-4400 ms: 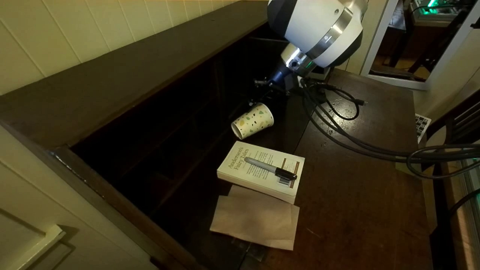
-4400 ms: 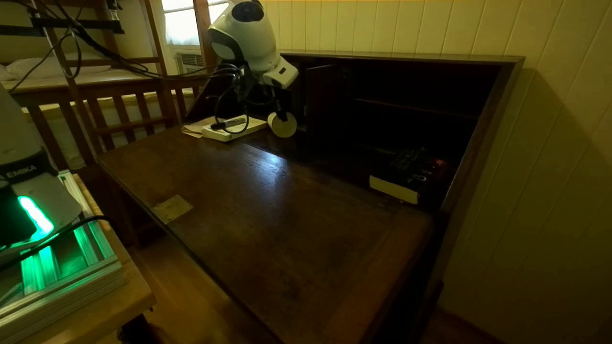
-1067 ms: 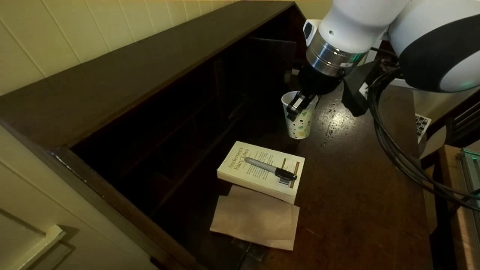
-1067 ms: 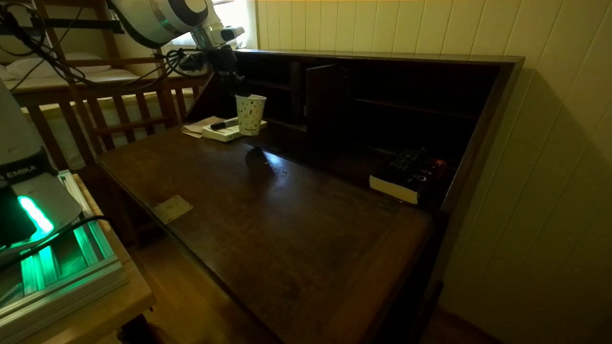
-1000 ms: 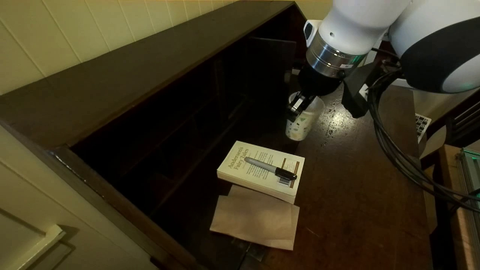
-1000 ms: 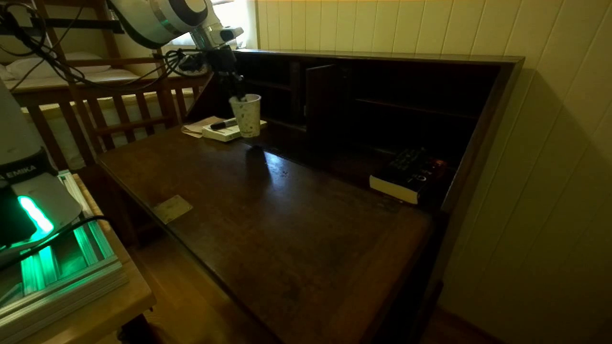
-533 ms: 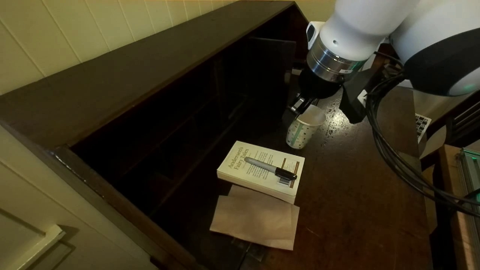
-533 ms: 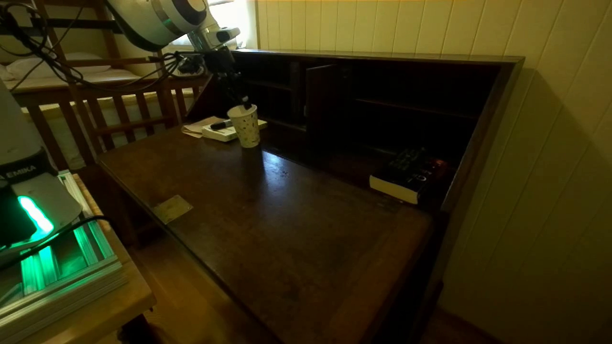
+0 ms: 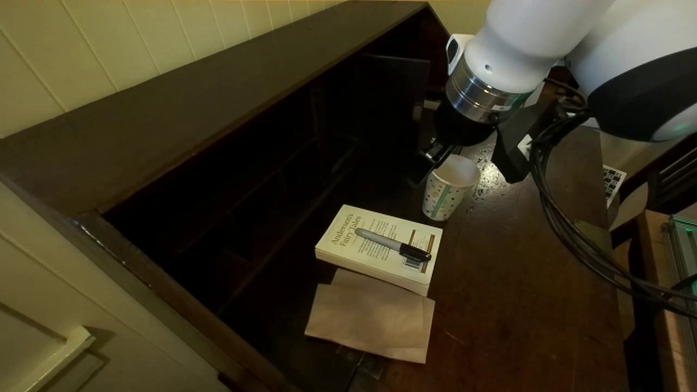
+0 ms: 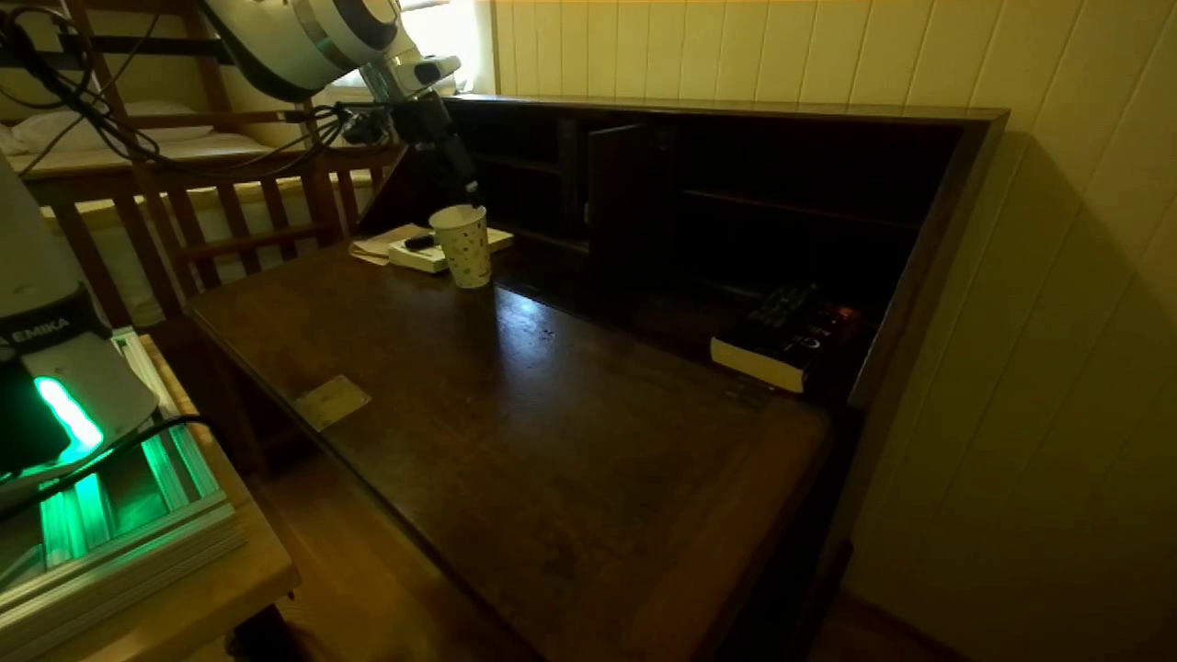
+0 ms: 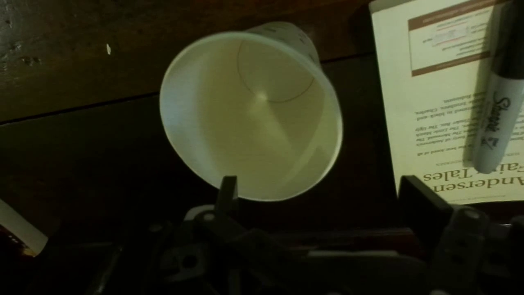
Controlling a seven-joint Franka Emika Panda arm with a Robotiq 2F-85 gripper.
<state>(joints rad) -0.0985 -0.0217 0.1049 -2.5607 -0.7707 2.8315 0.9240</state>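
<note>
Our end effector (image 11: 319, 192) sits low in the wrist view, its two fingers (image 11: 423, 205) spread wide, and right in front of them we have the speckled paper cup (image 9: 449, 193)! We peer down into its pale mouth, and both exterior views show it standing upright on the dark tabletop (image 10: 552, 441), just beside those fingers. One fingertip overlaps the rim from where we watch; whether the two touch, we cannot tell. Above the cup the white arm (image 9: 528, 49) leans in, its metal collar (image 9: 480, 97) catching the light.

Across to the neighbours! Near the cup we find a cream book (image 9: 370, 255), Andersen's Fairy Tales by its cover, and lying right across it, a grey marker (image 9: 389, 243) with a black cap; the wrist view even gives us the word Sharpie on its barrel. Just beside that book, on the side away from the cup, we spot brown paper (image 9: 370, 321) lying flat.

Well apart from the cup, in an exterior view, we pick out a thick black book (image 10: 782, 329) near the end of the dark shelves (image 10: 791, 208). A small door (image 10: 618, 188) juts out from those shelves, cream panelling (image 10: 828, 55) runs behind, and off at the edge of that view a green light (image 10: 69, 423) glows beside the arm's base (image 10: 115, 386).
</note>
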